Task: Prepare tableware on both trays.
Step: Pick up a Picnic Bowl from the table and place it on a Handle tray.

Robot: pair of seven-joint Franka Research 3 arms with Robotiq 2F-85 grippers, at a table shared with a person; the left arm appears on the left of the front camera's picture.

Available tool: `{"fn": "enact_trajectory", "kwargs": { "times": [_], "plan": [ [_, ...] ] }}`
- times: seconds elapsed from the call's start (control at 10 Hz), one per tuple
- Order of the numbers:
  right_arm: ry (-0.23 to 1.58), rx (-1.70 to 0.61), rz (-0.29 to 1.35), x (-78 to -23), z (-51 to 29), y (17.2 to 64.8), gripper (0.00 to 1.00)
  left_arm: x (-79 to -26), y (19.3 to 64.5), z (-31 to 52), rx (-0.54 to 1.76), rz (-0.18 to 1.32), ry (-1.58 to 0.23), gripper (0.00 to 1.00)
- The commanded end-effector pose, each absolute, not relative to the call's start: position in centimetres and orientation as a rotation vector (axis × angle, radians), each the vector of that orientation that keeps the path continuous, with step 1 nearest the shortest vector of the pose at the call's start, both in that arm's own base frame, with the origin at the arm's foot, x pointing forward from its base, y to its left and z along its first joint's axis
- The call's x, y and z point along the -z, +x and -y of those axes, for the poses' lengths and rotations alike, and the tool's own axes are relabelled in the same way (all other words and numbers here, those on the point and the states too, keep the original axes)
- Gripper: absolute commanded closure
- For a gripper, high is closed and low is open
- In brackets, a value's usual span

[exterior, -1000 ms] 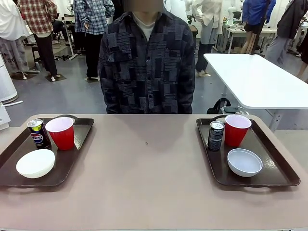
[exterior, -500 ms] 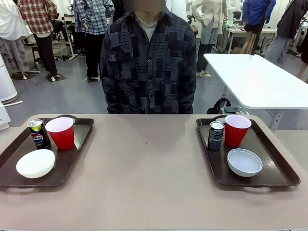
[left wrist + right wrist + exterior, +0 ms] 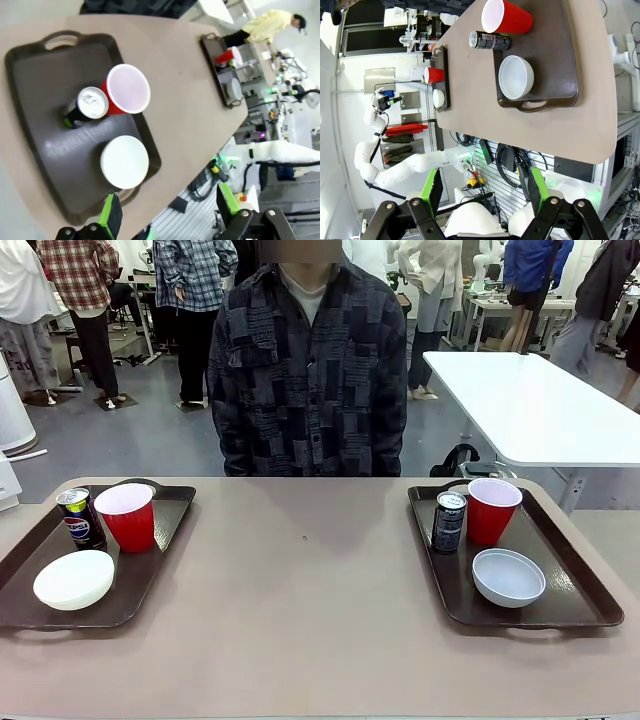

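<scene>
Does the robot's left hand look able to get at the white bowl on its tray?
Probably yes: the left hand hangs open above the white bowl, nothing between them.

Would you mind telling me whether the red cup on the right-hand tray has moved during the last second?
No. The red cup stays beside the black can, at the tray's far end.

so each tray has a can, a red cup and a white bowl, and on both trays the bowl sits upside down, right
Not quite. The bowl on the left tray isn't upside down; the front view shows its open top. The bowl on the right tray sits open side up. Each tray does hold a can, a red cup and a white bowl.
</scene>
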State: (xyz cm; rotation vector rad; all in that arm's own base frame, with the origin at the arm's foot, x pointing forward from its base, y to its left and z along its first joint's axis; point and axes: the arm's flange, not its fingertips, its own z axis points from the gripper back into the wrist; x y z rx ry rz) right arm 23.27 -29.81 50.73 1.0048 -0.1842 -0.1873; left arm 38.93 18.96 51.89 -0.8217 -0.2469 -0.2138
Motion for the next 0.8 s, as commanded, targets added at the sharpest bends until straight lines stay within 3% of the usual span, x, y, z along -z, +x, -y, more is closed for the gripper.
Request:
{"fn": "enact_trajectory", "kwargs": {
  "times": [0.0, 0.7],
  "plan": [
    [1.025, 0.173, 0.202, -50.8, 29.9, 23.2, 0.11, -50.7, 38.3, -17.6, 0.202, 0.265, -0.756, 0.00],
    [1.025, 0.173, 0.202, -50.8, 29.9, 23.2, 0.11, -51.4, 39.1, -18.8, 0.204, 0.257, -0.802, 0.00]
  ]
}}
